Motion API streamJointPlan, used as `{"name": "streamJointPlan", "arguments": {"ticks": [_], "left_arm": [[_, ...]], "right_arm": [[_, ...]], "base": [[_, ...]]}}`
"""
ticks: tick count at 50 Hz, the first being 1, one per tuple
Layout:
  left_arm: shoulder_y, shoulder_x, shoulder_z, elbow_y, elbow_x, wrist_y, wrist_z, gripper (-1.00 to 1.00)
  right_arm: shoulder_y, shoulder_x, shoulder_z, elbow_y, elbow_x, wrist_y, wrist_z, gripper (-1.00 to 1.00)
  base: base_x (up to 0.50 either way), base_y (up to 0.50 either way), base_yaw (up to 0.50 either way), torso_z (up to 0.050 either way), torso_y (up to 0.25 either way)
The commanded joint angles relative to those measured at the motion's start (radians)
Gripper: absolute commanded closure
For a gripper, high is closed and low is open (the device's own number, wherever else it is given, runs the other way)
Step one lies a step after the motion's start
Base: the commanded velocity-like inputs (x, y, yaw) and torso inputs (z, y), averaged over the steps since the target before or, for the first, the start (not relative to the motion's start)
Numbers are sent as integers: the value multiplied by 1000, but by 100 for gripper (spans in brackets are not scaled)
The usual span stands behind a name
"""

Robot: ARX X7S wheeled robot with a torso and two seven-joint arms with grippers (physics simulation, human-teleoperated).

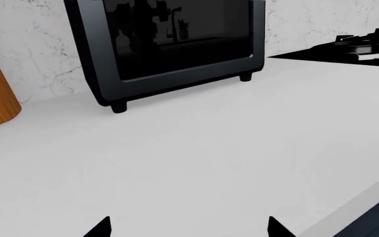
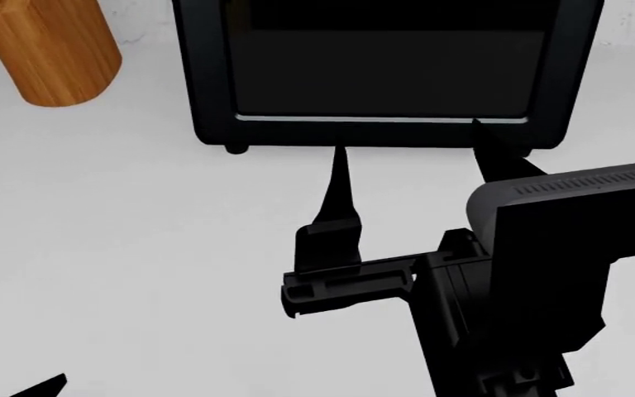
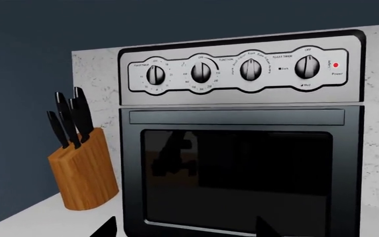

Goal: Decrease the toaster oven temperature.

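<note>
The toaster oven (image 3: pixel 239 168) is a black box with a dark glass door and a silver control panel (image 3: pixel 242 74) that carries a row of several round knobs. It also shows in the head view (image 2: pixel 384 74) and in the left wrist view (image 1: pixel 170 44). My right gripper (image 2: pixel 406 139) is open and empty, with its fingertips well back from the door. Its tips also show in the right wrist view (image 3: pixel 186 228). My left gripper (image 1: pixel 189 228) is open and empty over the white counter, well back from the oven.
A wooden knife block (image 3: pixel 84 170) stands left of the oven; it also shows in the head view (image 2: pixel 47 50). A black cooktop (image 1: pixel 354 47) lies to the oven's right. The white counter (image 1: pixel 196 163) ends at a front edge (image 1: pixel 367 197).
</note>
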Motion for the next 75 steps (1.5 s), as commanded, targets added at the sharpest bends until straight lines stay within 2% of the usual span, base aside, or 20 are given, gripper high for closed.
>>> {"name": "streamJointPlan", "arguments": {"ticks": [1, 7, 12, 28, 32, 37, 38, 42, 45, 49, 57, 67, 72, 75], "left_arm": [[-3, 12, -4, -30, 16, 13, 11, -100], [-2, 9, 2, -31, 17, 14, 10, -100], [-5, 7, 5, -31, 16, 10, 7, -100], [-10, 2, 10, -33, 13, 8, 1, -100], [-14, 2, 10, -34, 11, 6, -2, -100], [-20, 1, 13, -38, 8, 5, -2, -100], [-22, 0, 14, -40, 9, 5, -1, -100], [-28, 0, 19, -46, 6, 7, 2, -100], [-37, 0, 26, -60, 8, 10, 6, -100], [-41, 0, 25, -63, 4, 12, 6, -100], [-67, -5, 31, -86, 3, 14, 15, -100], [-107, -5, 33, -104, -10, -13, 13, -100], [-223, 0, 37, -129, -46, -94, 18, -100], [-246, -4, 39, -125, -52, -119, 16, -100]], "right_arm": [[1, -9, 11, 2, 6, -4, -5, -100], [23, -5, 4, 7, 15, 31, 18, -100], [7, -1, 2, 15, 18, -6, 8, -100], [-7, 10, -1, 10, 33, -16, 29, -100], [12, 4, 9, -34, 55, 57, 70, -100], [101, -30, 75, -97, 119, 250, 148, -100], [128, -32, 90, -101, 160, 289, 185, -100], [203, 38, 119, -12, 552, 289, 534, -100], [298, 64, 74, 89, 757, 286, 765, -100], [376, 68, 26, 164, 838, 265, 853, -100], [470, 34, -98, 246, 756, 238, 907, -100], [535, 20, -242, 331, 593, 143, 841, -100], [591, -21, -333, 431, 509, 90, 813, -100], [626, -27, -330, 465, 506, 77, 811, -100]], "base": [[312, -39, 0, 0, 0], [52, -6, 0, 0, 0], [0, 0, 0, 0, 0], [338, 0, 0, 0, 1], [0, 0, 0, 0, 0], [0, 0, 0, 0, 0], [0, 0, 0, 0, 0], [0, 0, 0, 0, 0], [0, 0, 0, 0, 0], [0, 0, 0, 0, 0], [0, 0, 0, 0, 0], [0, 0, 0, 0, 0], [0, 0, 0, 0, 0], [0, 0, 0, 0, 0]]}}
